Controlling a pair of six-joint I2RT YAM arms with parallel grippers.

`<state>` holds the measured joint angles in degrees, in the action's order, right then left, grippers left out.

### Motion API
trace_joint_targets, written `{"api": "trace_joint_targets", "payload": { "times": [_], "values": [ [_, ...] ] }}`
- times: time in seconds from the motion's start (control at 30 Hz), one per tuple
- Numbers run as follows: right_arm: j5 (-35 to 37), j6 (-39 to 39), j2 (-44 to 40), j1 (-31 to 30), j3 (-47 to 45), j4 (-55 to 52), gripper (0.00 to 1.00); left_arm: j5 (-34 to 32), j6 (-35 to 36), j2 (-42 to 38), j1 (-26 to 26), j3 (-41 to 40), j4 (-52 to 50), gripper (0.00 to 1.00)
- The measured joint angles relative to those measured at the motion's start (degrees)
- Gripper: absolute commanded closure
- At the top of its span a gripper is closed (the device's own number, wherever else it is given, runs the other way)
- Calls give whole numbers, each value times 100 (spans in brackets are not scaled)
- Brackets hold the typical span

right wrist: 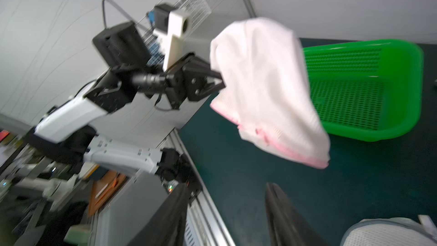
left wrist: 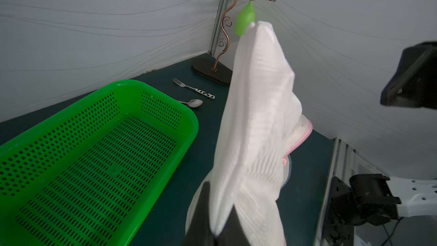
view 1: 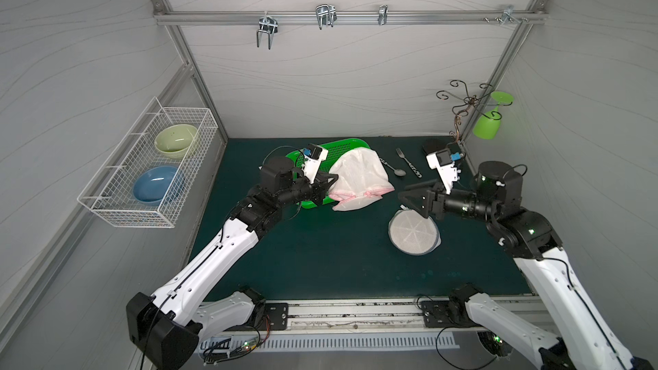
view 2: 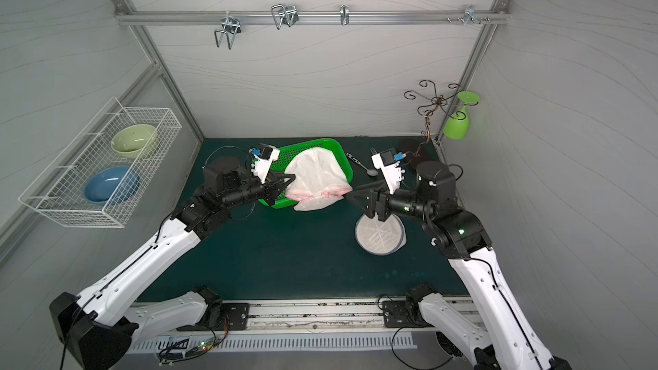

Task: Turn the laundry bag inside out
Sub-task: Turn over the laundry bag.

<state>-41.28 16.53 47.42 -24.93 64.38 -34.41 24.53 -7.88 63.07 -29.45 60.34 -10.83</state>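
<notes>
Two claws and their surroundings, listed for you from left to right.

1. Wire rack (view 1: 117, 172): hung on the side wall, well out to the left of your left claw. It held a pale green bowl (view 1: 176, 140) and a blue bowl (view 1: 158, 185).
2. Left claw (view 1: 333, 180) (left wrist: 220, 230): your jaws were pressed together on a fold of the laundry bag, as both wrist views showed.
3. Green basket (view 1: 338, 141) (left wrist: 189, 119): lay on the dark mat (view 1: 320, 261), just behind and below the left claw.
4. Laundry bag (view 1: 359, 179) (view 2: 317, 176) (right wrist: 267, 86): white mesh with pink trim. It hung from the left claw between your two claws and covered part of the basket in both top views.
5. Spoon (view 1: 395, 169) and fork (view 1: 407, 163): lay on the mat beyond the right claw, near each other.
6. Right claw (view 1: 404, 192) (right wrist: 224, 185): spread and holding nothing. Its tips pointed at the bag, near it but apart.
7. Round mesh pouch (view 1: 413, 231): lay flat on the mat, just under the right claw.
8. Scrolled metal stand (view 1: 463, 108): stood in the back corner behind the right claw. A green goblet (view 1: 487, 124) hung upside down from it.
</notes>
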Motion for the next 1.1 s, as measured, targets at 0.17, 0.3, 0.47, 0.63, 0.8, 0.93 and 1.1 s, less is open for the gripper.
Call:
{"api": "trace_joint_targets", "payload": {
  "times": [0.17,0.3,0.47,0.63,0.8,0.93,1.1],
  "values": [
    [-330,820,-131,-149,-1034,776,44,365,-627,-4,22,0,153,100],
    [-109,1523,177,-330,-1294,1362,42,520,-848,-2,22,0,219,100],
    [313,1956,280,-562,-1300,2009,44,645,-944,-2,22,-4,247,100],
    [632,2308,446,-610,-1296,2463,46,680,-951,2,22,-7,267,100],
    [1165,2562,564,-627,-1241,2682,59,765,-955,20,22,-61,352,100],
    [1364,2715,739,-671,-1113,2815,72,772,-940,39,33,-122,400,100],
    [1419,2778,833,-756,-1080,2909,100,715,-892,42,33,-197,420,79]
  ]
}}
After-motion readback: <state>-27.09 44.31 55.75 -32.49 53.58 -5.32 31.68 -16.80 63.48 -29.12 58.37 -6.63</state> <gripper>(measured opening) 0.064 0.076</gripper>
